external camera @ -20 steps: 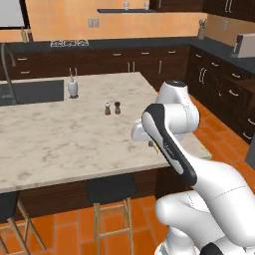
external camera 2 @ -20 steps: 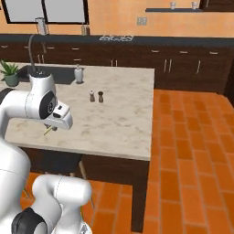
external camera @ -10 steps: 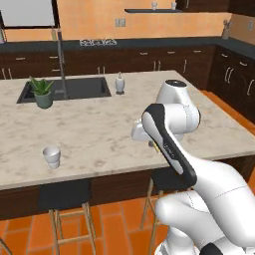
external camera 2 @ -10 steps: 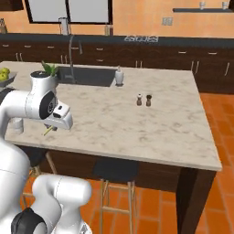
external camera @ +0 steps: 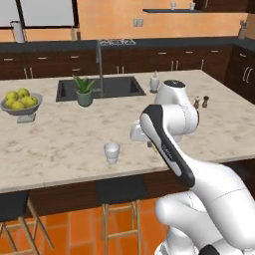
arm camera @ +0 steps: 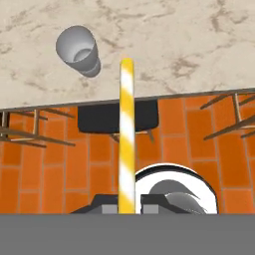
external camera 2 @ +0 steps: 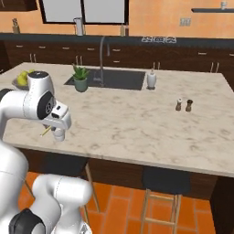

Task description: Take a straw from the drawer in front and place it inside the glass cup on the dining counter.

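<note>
Here, straw (arm camera: 126, 134) clamped in pincer (arm camera: 126, 209), seemingly pointing toward counter edge.

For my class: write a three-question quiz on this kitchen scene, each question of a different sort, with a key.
1. True or false: the straw already stands inside the cup.
2. Multiple choice: what sits on the counter beside the sink? A) a kettle B) a potted plant C) a toaster
3. Short answer: what is the gripper shut on?

Key:
1. False. The straw is in the gripper, pointing out over the counter edge, and the cup stands empty off to one side in the hand view.
2. B
3. The straw.
</note>
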{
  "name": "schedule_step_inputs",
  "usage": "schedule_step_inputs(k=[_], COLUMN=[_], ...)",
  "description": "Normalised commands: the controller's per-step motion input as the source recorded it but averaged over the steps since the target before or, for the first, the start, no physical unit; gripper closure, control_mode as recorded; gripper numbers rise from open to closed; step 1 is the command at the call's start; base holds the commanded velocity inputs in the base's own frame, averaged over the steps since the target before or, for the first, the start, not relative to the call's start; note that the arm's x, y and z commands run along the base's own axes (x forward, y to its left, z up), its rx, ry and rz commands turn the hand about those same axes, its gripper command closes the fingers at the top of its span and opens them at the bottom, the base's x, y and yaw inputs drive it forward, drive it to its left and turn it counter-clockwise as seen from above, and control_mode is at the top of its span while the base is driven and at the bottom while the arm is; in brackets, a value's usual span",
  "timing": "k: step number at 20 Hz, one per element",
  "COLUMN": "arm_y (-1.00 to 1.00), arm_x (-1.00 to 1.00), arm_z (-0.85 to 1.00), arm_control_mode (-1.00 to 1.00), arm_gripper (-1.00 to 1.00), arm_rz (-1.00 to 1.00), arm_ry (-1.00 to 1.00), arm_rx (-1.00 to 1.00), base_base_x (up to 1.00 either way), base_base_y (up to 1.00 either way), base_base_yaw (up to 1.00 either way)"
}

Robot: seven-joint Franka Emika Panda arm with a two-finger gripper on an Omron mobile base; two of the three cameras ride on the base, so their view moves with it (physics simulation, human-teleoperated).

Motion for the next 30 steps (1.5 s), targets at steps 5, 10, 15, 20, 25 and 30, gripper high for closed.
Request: schedule_step_inputs(k=[5,10,15,20,25,30], arm_y=[0.00,0.00,0.09,-0.12,-0.28,-0.04], arm_x=[0.00,0.00,0.04,-0.10,0.24,0.28], arm_z=[0.00,0.00,0.06,0.33,0.05,0.00], arm_control_mode=[1.00,1.00,-1.00,-1.00,-1.00,-1.00], arm_gripper=[1.00,1.00,1.00,1.00,1.00,1.00], arm_rz=[0.00,0.00,0.00,0.36,0.60,0.57], arm_ry=[0.00,0.00,-0.03,-0.46,-0.41,-0.29], arm_rx=[0.00,0.00,0.00,0.09,0.20,0.30], base_base_x=[0.62,0.85,0.68,0.00,0.00,0.00], base_base_y=[0.28,0.28,0.33,0.00,0.00,0.00], base_base_yaw=[0.00,0.00,0.00,0.00,0.00,0.00])
